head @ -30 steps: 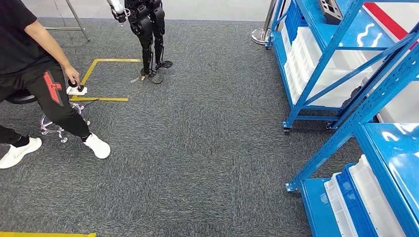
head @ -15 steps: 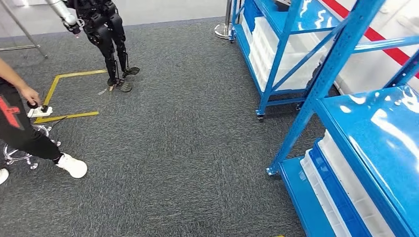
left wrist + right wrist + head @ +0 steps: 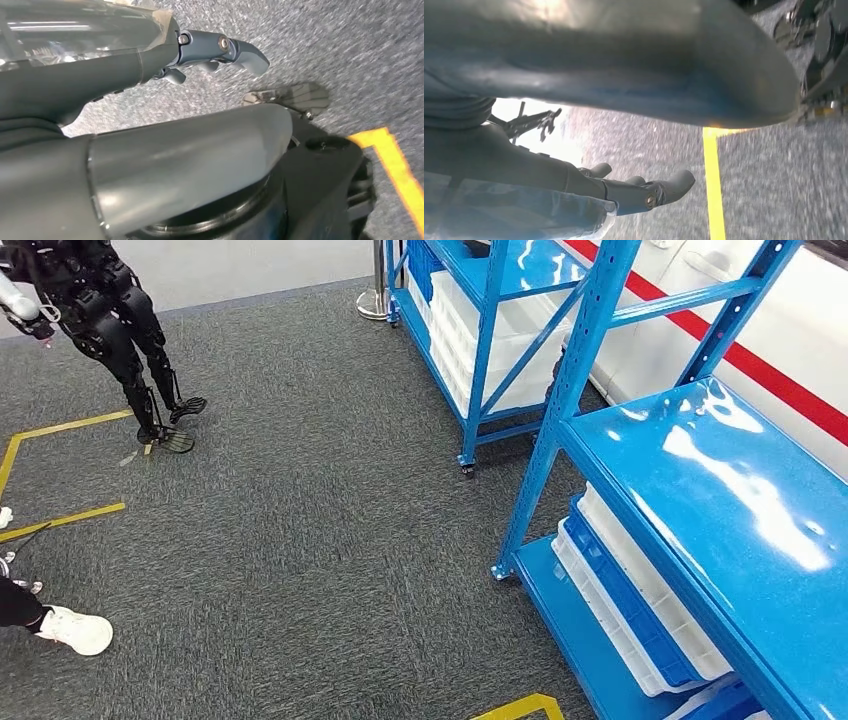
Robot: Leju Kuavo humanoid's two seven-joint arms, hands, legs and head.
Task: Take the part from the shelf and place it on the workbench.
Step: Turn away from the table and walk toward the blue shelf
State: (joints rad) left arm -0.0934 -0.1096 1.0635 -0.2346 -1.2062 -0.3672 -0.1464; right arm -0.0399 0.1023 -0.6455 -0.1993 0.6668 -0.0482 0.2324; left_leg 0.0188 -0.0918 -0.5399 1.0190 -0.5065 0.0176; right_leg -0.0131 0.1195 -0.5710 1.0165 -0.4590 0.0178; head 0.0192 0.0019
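A blue metal shelf (image 3: 720, 490) stands close on my right in the head view; its glossy top level is bare. White and blue bins (image 3: 640, 600) sit on its lower level. A second blue shelf (image 3: 480, 340) farther back holds white bins (image 3: 505, 335). My left hand (image 3: 215, 50) hangs over the grey carpet with its fingers apart and nothing in it. My right hand (image 3: 644, 192) also hangs over the carpet, fingers stretched out and holding nothing.
A black humanoid robot (image 3: 115, 320) stands at the far left on the grey carpet. A person's white shoe (image 3: 75, 630) is at the left edge. Yellow tape lines (image 3: 60, 520) mark the floor. A silver post base (image 3: 378, 305) stands by the far shelf.
The camera has turned right: the whole scene has slid left, the near blue shelf now looms larger, and the seated person has nearly left the picture.
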